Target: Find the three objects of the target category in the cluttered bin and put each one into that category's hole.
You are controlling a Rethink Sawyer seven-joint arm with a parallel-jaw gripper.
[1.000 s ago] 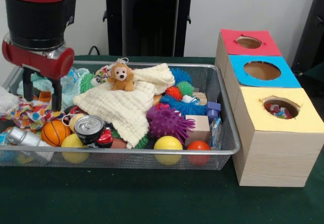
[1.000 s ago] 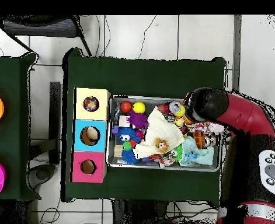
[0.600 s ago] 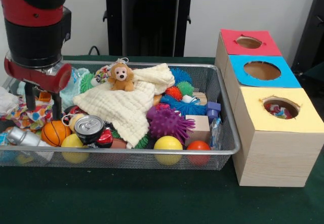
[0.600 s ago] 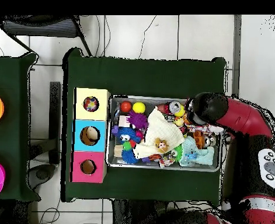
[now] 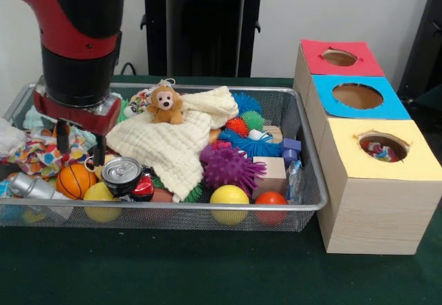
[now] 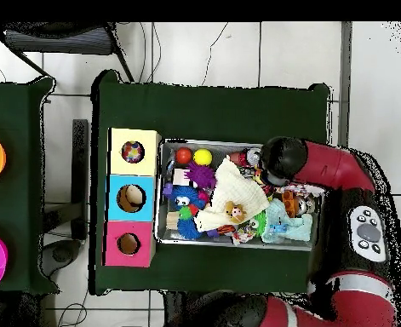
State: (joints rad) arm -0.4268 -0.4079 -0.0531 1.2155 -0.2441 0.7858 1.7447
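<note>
Tabletop point(image 5: 207, 277): dark green cloth; the overhead view alone shows its full outline.
Arm point(image 6: 340, 170): red and black. The overhead view shows its whole curved length, but the wrist hides what lies beneath; the front view shows only the lower part.
Box row point(image 5: 359, 132): three pale wood cubes, just beside the bin. Tops red point(image 5: 338, 58), blue point(image 5: 358, 96) and yellow point(image 5: 383, 146), each with a round hole. Patterned cloth shows inside the yellow hole.
Bin point(image 5: 207, 212): silver wire mesh, rectangular, heaped full.
Cream cloth point(image 5: 173, 146): waffle weave, draped across the middle of the heap.
Purple spiky ball point(image 5: 228, 167): rubbery, beside a wooden block point(image 5: 273, 174).
Gripper point(image 5: 79, 146): jaws apart and empty, two dark fingers point(image 5: 99, 152) hanging over the patterned fabric point(image 5: 41, 156), just above the basketball; seen clearly in the front view only.
Plush monkey point(image 5: 164, 105): brown, seated on the cloth.
Mini basketball point(image 5: 74, 179): orange, pebbled.
Drink can point(image 5: 122, 174): metal, top facing the camera.
Smooth balls: yellow point(image 5: 229, 201), orange-red point(image 5: 271, 205), at the front wall.
</note>
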